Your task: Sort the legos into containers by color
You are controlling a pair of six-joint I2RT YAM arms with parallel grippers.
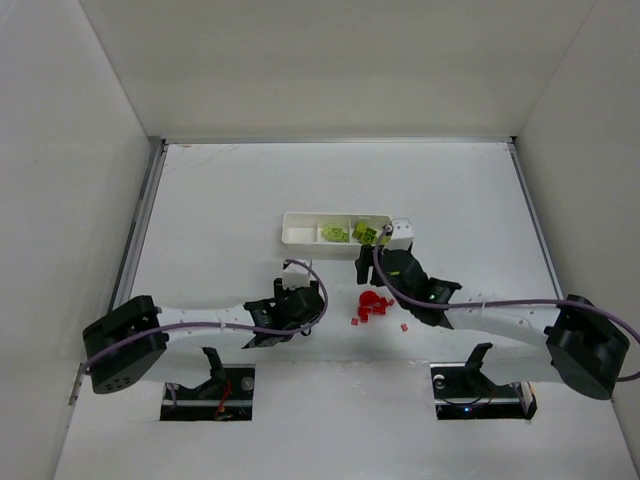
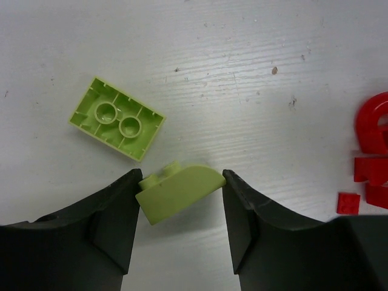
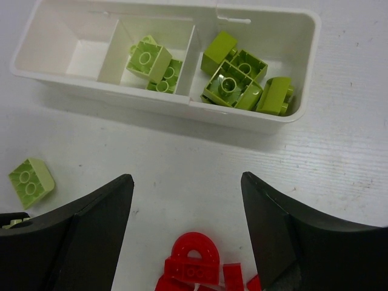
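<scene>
Lime-green legos [image 3: 236, 82] lie in two compartments of the white tray [image 3: 151, 104], a few in the middle one and a larger heap in the end one nearest the right arm. The tray sits across the middle of the white table [image 1: 450, 200]. The right gripper [image 3: 188, 200] hangs over the table just on the near side of the tray, its jaws spread wide with nothing between them. Below it the red legos [image 3: 233, 274] lie in a small cluster on the table, with the rounder red piece [image 3: 195, 251] at the cluster's far edge. To the left of that cluster, the left gripper [image 2: 180, 203] is low over the table, its jaws narrowed around a curved lime brick [image 2: 179, 193] that spans the gap; each finger appears to touch one end of it. Just beyond the left finger a flat lime brick [image 2: 116, 118] lies underside up on the table, apart from the held one.
</scene>
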